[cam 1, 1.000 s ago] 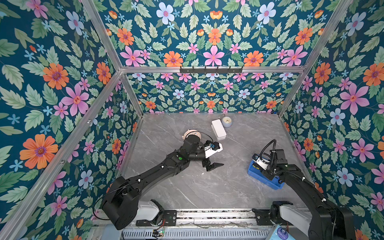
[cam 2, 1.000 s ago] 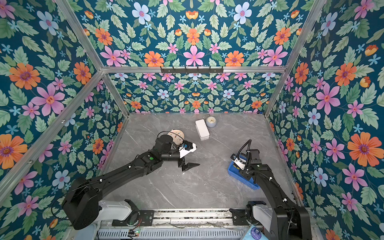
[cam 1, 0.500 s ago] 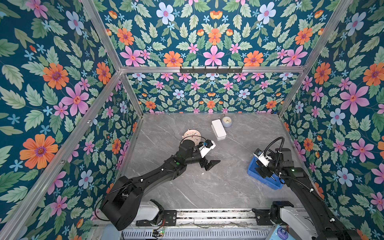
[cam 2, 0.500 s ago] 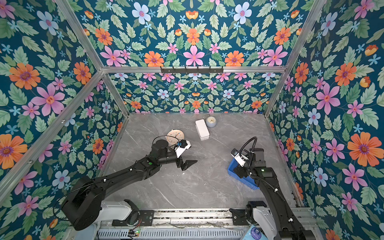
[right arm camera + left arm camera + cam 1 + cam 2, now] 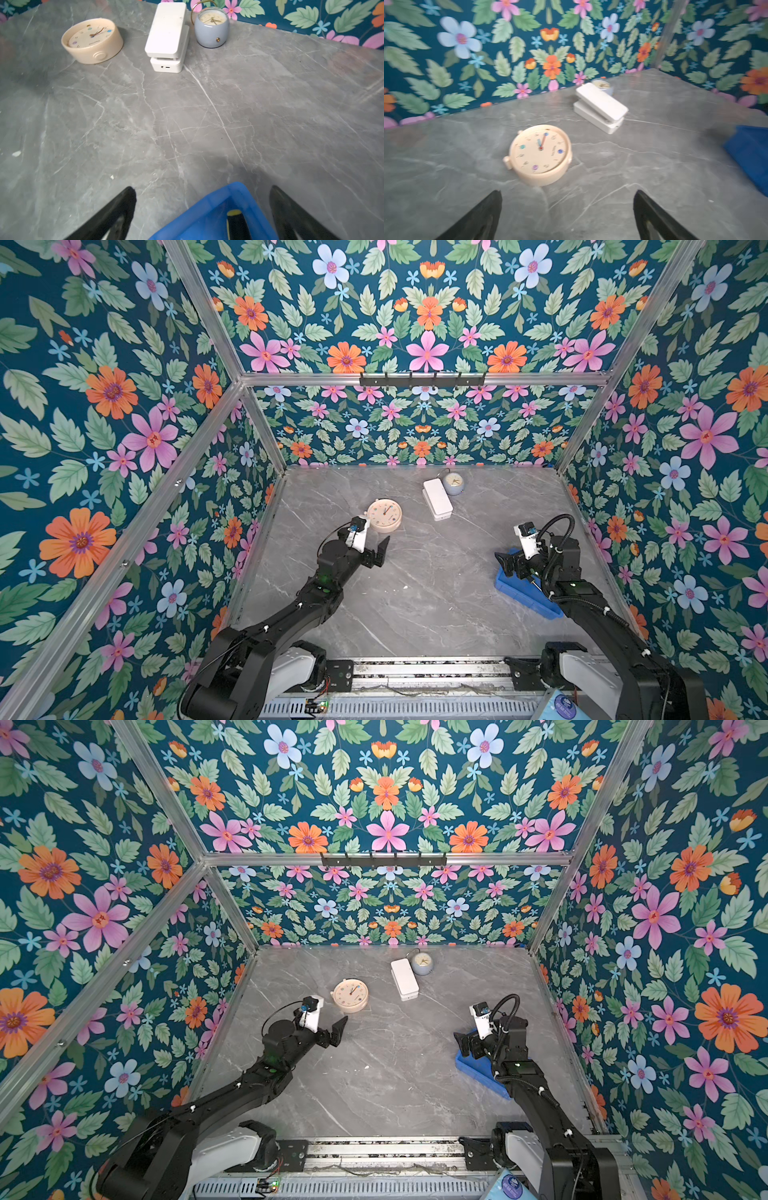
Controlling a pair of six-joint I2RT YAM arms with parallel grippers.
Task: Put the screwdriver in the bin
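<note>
Screwdriver (image 5: pixel 236 225) lies inside the blue bin (image 5: pixel 207 209), between and beneath the right fingers (image 5: pixel 116 214). These stand wide and hold nothing. Its long axis runs roughly along their reach. Left fingers (image 5: pixel 481 218), also wide and empty, are well apart from it, near the cream clock (image 5: pixel 539 153). Nothing else shows in the bin. Placement judged complete; withdrawal must clear the bin wall.

The screwdriver (image 5: pixel 236 224) and the bin (image 5: pixel 200 216) are cut off at the right wrist view's edge.
</note>
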